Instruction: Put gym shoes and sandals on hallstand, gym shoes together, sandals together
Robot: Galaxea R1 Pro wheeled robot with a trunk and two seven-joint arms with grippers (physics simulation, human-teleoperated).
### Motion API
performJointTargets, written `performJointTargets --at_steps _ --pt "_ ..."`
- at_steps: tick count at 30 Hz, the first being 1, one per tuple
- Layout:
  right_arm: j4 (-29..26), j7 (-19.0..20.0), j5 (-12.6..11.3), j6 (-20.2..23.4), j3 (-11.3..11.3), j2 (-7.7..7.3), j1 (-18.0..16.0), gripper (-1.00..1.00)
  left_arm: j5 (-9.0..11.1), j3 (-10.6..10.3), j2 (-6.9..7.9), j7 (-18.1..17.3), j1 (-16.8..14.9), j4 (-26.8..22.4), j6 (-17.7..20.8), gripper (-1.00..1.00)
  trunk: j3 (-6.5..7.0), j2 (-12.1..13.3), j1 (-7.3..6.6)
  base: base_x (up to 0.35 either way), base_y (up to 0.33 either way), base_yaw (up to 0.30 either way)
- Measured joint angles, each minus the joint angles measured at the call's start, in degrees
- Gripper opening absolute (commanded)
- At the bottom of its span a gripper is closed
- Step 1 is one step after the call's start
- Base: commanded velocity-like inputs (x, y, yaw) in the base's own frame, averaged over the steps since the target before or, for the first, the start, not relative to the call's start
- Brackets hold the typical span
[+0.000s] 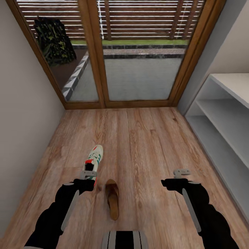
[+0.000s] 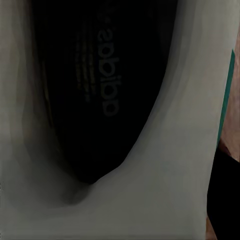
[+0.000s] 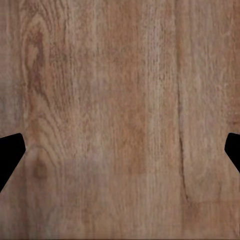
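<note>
A corridor with a wood plank floor (image 1: 145,145). The left end effector (image 1: 89,175) sits at the heel of a gym shoe (image 1: 94,157), apparently gripping it, though its fingers are hidden. A brown sandal (image 1: 112,200) lies just beside. The right end effector (image 1: 181,173) hangs open, empty. Next, lifting the shoe toward the hallstand (image 1: 224,117), whose visible shelves are bare.

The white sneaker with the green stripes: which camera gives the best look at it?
The head view: there the gym shoe shows nearly whole, its heel at the left gripper. The left wrist view looks closely into its dark opening and pale lining. The right wrist view shows floor planks.
</note>
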Motion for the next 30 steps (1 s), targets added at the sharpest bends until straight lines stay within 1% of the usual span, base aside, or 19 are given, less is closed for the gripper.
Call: performJointTargets --at_steps 5,11,17,25,30 --pt "0.0 0.0 0.0 0.0 0.0 0.00 0.0 1.00 0.0 0.0 0.03 0.0 0.0 0.0 0.0 -1.00 0.00 0.0 0.00 -0.123 0.330 0.000" --pt "0.0 0.0 0.0 0.0 0.0 0.00 0.0 1.00 0.0 -0.1 0.02 0.0 0.0 0.0 0.0 -1.00 0.00 0.0 0.00 -0.214 0.216 0.000" --pt "0.0 0.0 0.0 0.0 0.0 0.00 0.0 1.00 0.0 0.0 0.05 0.0 0.0 0.0 0.0 -1.00 0.00 0.0 0.00 -0.043 0.026 0.000" --pt "0.0 0.0 0.1 0.0 0.0 0.00 0.0 1.00 -0.1 -0.1 0.07 0.1 0.0 -0.1 0.0 -1.00 0.00 0.0 0.00 -0.288 0.000 0.000" --pt "0.0 0.0 0.1 0.0 0.0 0.00 0.0 1.00 0.0 0.1 0.07 0.0 0.0 -0.1 0.0 -1.00 0.00 0.0 0.00 -0.113 0.004 0.000"
